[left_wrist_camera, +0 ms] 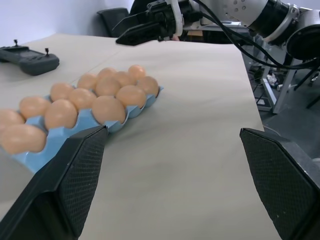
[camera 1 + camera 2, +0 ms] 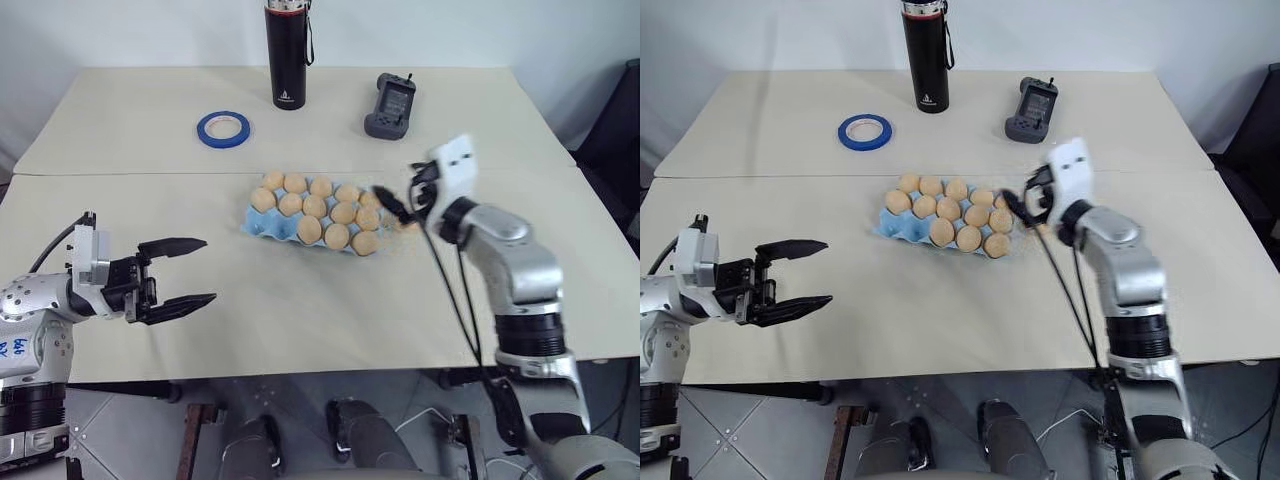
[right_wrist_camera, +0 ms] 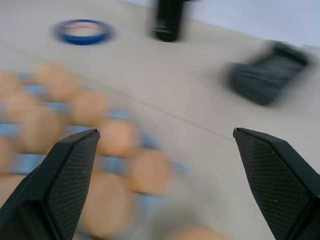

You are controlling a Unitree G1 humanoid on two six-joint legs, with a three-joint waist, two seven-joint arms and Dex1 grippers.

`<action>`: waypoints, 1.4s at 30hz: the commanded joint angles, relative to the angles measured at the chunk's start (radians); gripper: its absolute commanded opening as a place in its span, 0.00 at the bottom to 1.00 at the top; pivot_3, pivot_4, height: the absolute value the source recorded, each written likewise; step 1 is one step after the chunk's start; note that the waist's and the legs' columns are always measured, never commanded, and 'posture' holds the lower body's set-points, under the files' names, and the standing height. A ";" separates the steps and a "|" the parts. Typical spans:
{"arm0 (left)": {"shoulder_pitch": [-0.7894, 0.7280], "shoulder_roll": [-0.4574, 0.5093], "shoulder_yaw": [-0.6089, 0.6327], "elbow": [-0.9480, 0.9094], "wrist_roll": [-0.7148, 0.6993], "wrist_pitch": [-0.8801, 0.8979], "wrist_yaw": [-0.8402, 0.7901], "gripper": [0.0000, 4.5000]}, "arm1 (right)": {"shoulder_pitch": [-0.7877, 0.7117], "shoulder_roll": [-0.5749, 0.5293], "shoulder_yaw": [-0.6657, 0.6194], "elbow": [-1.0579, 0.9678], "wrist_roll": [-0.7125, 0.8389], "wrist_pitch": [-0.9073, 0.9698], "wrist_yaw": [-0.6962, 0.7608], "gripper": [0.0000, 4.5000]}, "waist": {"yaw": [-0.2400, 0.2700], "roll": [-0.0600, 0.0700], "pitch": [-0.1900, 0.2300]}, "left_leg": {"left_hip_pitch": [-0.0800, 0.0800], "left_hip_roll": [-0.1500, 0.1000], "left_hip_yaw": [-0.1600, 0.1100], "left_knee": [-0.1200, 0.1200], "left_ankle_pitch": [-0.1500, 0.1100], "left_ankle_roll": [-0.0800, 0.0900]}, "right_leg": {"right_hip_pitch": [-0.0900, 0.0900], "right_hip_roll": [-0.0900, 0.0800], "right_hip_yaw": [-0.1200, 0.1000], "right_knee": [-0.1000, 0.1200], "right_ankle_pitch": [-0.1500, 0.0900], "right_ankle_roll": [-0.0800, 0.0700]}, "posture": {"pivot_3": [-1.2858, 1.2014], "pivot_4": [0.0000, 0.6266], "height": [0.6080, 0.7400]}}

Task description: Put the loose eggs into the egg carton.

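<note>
Egg carton (image 2: pixel 255 222) sits mid-table, not yet full, with both end effectors apart.

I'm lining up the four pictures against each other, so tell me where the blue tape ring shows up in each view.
Left eye view: blue tape ring on the table, far-left of the egg carton.
Right eye view: same spot.
Left wrist view: not in it.
Right wrist view: near a corner, beyond the eggs.
Shared landmark: the black bottle, beside the ring.
</note>
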 commanded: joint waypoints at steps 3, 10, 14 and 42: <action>-0.027 -0.019 -0.030 0.021 0.000 -0.018 -0.025 1.00 | 0.025 -0.012 -0.048 0.083 0.000 -0.079 -0.022 1.00 | -0.007 0.000 0.000 | 0.001 0.000 0.001 0.000 0.000 0.000 | 0.000 0.000 0.001 0.001 0.000 0.000 | 0.52 0.24 1.00; -0.031 -0.014 -0.044 0.029 -0.002 -0.018 -0.045 1.00 | 0.029 0.050 -0.067 0.153 0.037 -0.131 -0.049 1.00 | -0.006 0.001 0.000 | 0.002 0.000 0.001 0.001 0.001 -0.001 | 0.000 0.001 0.002 0.004 0.000 0.000 | 0.52 0.24 1.00; -0.029 -0.014 -0.041 0.028 0.001 -0.017 -0.041 1.00 | 0.041 0.075 -0.068 0.150 0.057 -0.148 -0.046 1.00 | -0.004 0.001 0.000 | 0.002 0.000 0.001 0.001 0.002 -0.001 | 0.000 0.001 0.002 0.004 0.000 0.000 | 0.52 0.24 1.00; -0.012 -0.031 -0.035 -0.020 0.004 -0.034 0.042 1.00 | -0.012 0.148 0.013 0.467 0.010 -0.369 -0.008 0.78 | -0.005 0.001 0.000 | 0.006 0.000 0.001 0.003 0.003 -0.001 | 0.002 0.001 0.003 0.010 0.000 0.000 | 0.52 0.24 1.00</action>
